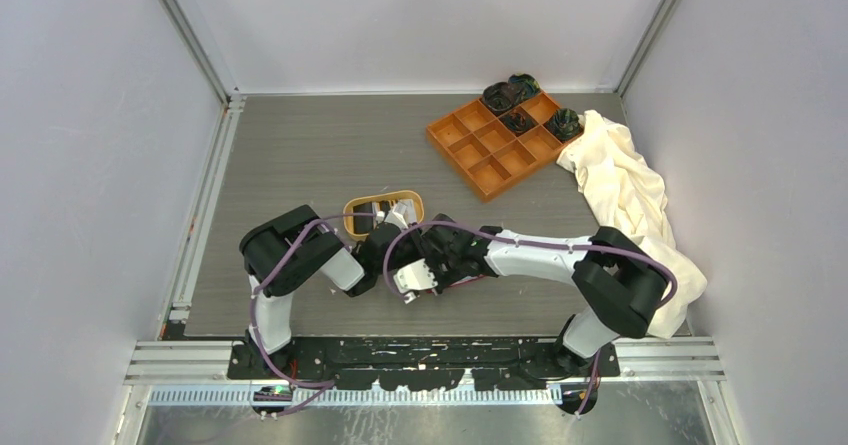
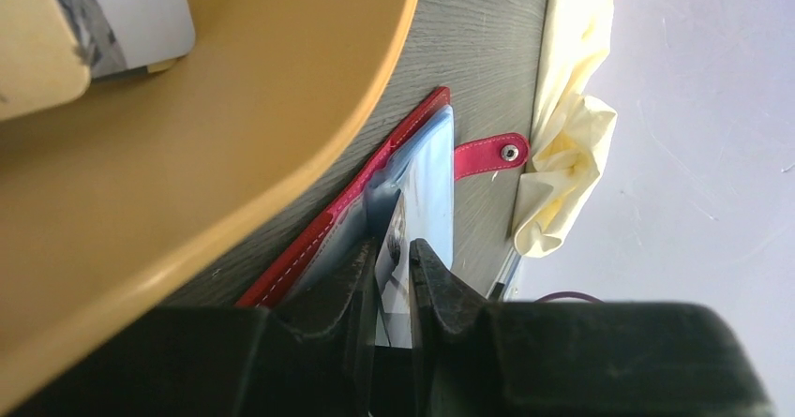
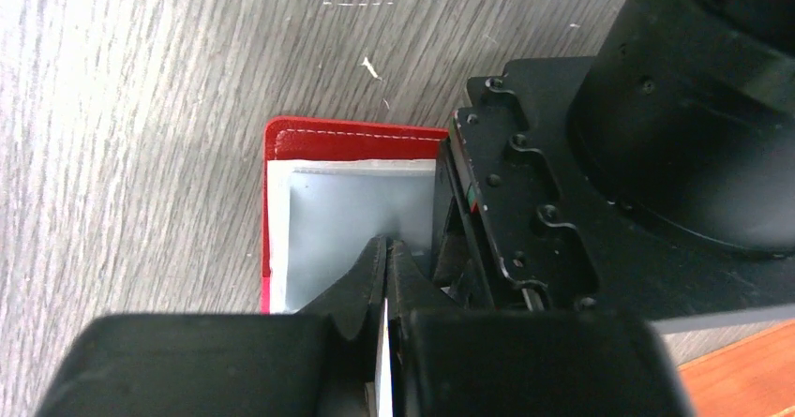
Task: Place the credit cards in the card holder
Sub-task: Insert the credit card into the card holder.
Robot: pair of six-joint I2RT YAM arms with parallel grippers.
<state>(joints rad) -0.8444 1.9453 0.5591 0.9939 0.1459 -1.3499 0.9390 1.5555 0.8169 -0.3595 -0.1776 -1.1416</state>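
Card holder [image 3: 356,141] first: it lies open on the table [image 1: 300,155] close in front of the arm bases, red cover down and blue lining up, with both arms bent over it. The left end effector [image 2: 394,246] is narrowed onto one pale printed credit card [image 2: 396,225], held on edge with its far end over the lining, at or just inside a pocket; which of the two I cannot tell. The right end effector [image 3: 386,244] is pinched fully together on a pale sliver [image 3: 380,370] seen edge-on, which could be a card or a pocket leaf.

Just beyond the card holder sits the dish [image 1: 352,227], with at least two more cards [image 1: 366,211] in it, one dark and one pale; a firmer count is not possible. The task looks early. No card shows seated in a pocket, one is going in, and those in the dish are left to do.

Farthest back are a twelve-compartment tray [image 1: 437,137] with four dark bundles [image 1: 500,96] and, touching its right corner, one cream cloth [image 1: 625,185].

Count — one card holder, one dish, one tray, one cloth, two arms.
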